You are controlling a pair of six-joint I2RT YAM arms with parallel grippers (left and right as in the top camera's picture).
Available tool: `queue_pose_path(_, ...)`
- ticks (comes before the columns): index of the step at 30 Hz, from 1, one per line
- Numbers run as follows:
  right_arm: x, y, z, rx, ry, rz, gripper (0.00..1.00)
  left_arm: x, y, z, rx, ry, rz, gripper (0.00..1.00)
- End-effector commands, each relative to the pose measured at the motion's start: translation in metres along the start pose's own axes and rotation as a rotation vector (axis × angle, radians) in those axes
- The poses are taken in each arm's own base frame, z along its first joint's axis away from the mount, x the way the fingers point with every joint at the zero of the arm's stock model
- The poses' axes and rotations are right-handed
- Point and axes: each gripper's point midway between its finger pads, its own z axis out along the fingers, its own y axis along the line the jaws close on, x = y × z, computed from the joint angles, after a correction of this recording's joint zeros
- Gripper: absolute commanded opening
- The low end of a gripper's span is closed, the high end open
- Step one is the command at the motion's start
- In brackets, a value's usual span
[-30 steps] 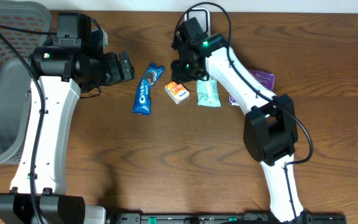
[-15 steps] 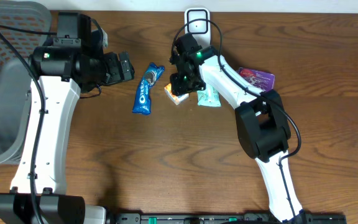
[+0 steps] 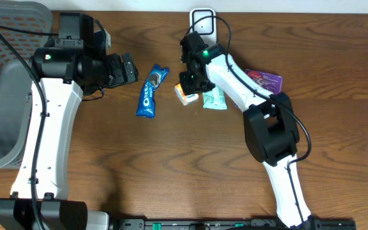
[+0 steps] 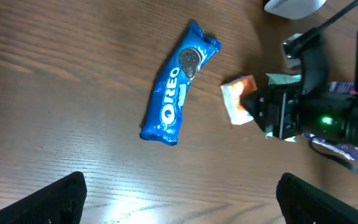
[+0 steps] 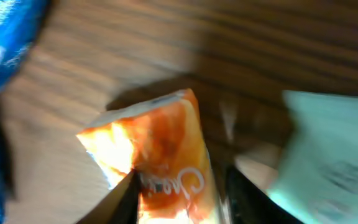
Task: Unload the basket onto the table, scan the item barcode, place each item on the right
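An orange snack packet lies just right of the table's middle, and it fills the right wrist view. My right gripper is down over it, its jaws closed on the packet's near end, one finger on each side. The left wrist view shows the packet poking out from under that gripper. A white scanner stands at the back edge. My left gripper hovers wide open to the left with nothing between its fingers.
A blue Oreo pack lies left of the orange packet. A mint-green packet touches the right gripper's other side, and a purple packet lies further right. A grey basket sits at the left edge.
The right gripper came down onto the orange packet, which then shifted slightly right. The left arm has not moved.
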Motion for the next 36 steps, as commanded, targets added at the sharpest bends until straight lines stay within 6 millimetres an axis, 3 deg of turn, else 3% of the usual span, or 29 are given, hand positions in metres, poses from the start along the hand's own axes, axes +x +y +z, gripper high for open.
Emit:
queue_pose_path(1, -0.028, -0.012, -0.046, 0.113, -0.137, 0.005, 0.49, 0.0, 0.003, 0.001, -0.012, 0.003, 0.009, 0.98)
queue_pose_path(6, -0.024, 0.011, -0.052, 0.101, -0.153, -0.06, 0.55, 0.0, 0.003, 0.001, -0.012, 0.003, 0.009, 0.98)
queue_pose_path(10, -0.019, 0.031, -0.045, 0.11, -0.157, -0.147, 0.53, 0.0, 0.003, 0.001, -0.012, 0.003, 0.009, 0.98)
queue_pose_path(15, -0.011, 0.037, -0.035, 0.229, -0.172, -0.202, 0.47, 0.0, 0.003, 0.001, -0.012, 0.003, 0.009, 0.98)
queue_pose_path(21, -0.003, 0.032, -0.018, 0.365, -0.184, -0.243, 0.45, 0.0, 0.003, 0.001, -0.012, 0.003, 0.009, 0.98)
queue_pose_path(33, 0.015, 0.022, 0.022, 0.372, -0.177, -0.245, 0.4, 0.0, 0.003, 0.001, -0.012, 0.003, 0.009, 0.98)
queue_pose_path(36, 0.022, 0.017, 0.03, 0.376, -0.164, -0.229, 0.27, 0.0, 0.003, 0.001, -0.012, 0.003, 0.009, 0.98)
